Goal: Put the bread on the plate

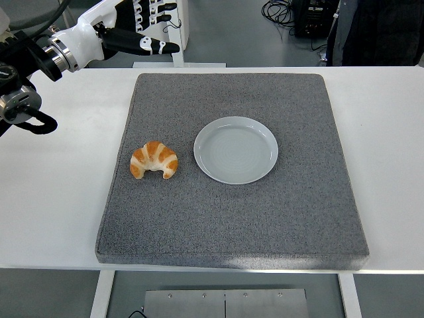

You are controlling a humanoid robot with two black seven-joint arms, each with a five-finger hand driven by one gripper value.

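While left hand (136,30) hovers at far-left table (59,172) corner, fingers extended, empty, croissant (154,159) lies on mat (232,218) just left of plate (235,150).

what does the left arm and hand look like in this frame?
The left arm is black at the joints, with a looping black cable and a silver ring before a white forearm shell. The left hand has black fingers with white segments. The right arm isn't visible.

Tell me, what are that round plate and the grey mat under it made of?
The plate looks like glazed ceramic, or possibly hard plastic: pale grey-white, smooth, with a soft sheen and faint concentric rings. The mat looks like felt or dense foam: a speckled grey, matte, grainy surface with a thick, soft-looking edge.
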